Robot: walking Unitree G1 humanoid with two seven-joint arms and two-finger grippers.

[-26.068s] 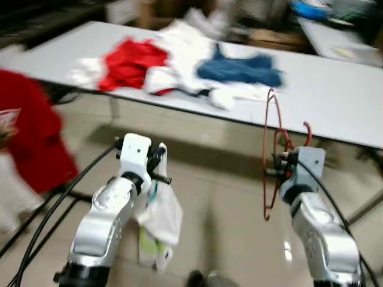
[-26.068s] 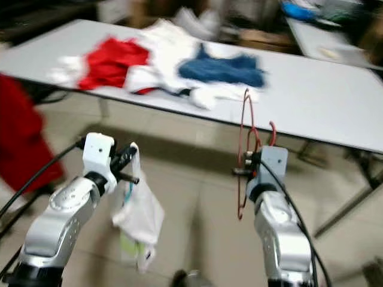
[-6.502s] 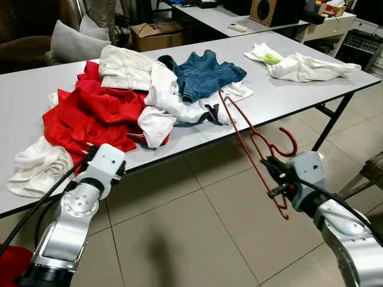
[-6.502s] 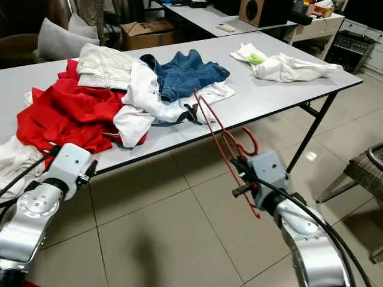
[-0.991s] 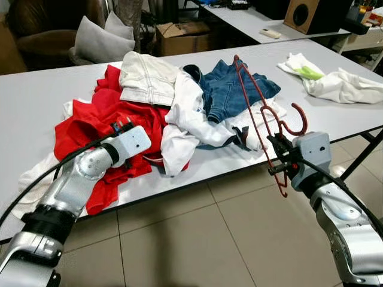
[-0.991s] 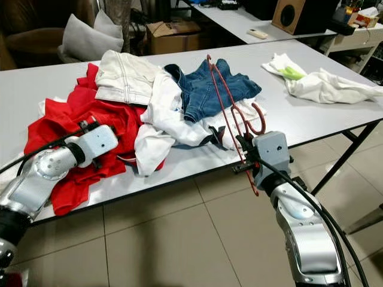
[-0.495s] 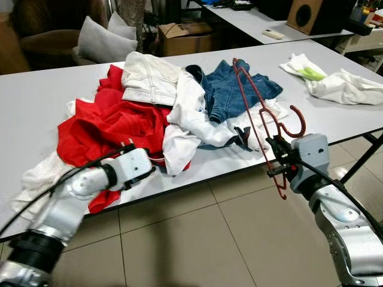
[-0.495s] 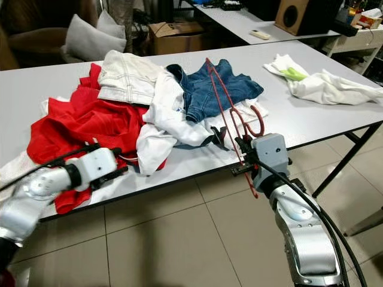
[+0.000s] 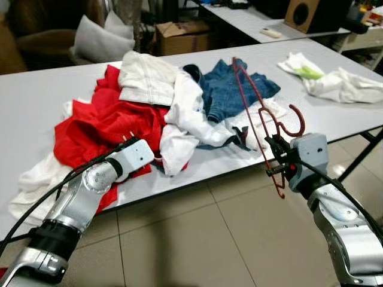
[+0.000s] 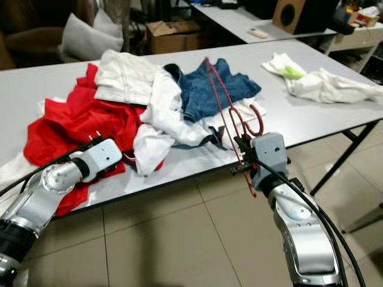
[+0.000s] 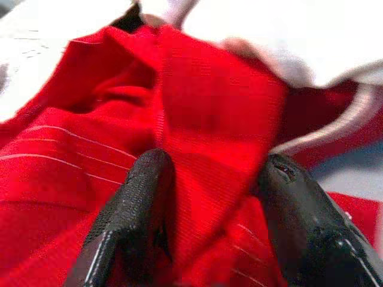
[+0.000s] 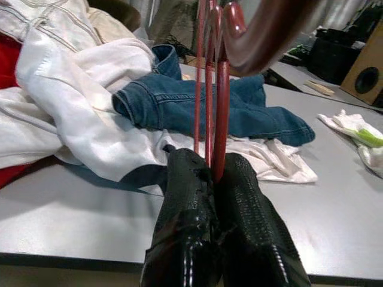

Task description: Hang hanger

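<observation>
Grey tiles run under a long grey table that carries a heap of clothes toward its near edge: a red garment on the left side of the heap, a cream top above it, a white shirt draped down the middle, and jeans further back. More white cloth lies apart, near the table's far right corner. Behind stand a cushion, a cardboard box and a speaker.

The right gripper hangs off the near edge, over the floor, its fingers pinched tight on the wires of the red hanger. The hanger stands tilted up from the grip, its hook curling toward the robot's right and its frame leaning back over the jeans. Held so, it stays clear of the heap and ready for a garment.

The left gripper sits at the near edge, pushed into the red garment. In the wrist view its fingers stand narrowly apart with a fold of red cloth between them; whether they already press it I cannot tell. That placement suits taking the top, loose layer at the edge instead of digging into the pile.

My judgement: the step in hand is picking a garment to dress the hanger, so the hanging itself is not yet begun.
</observation>
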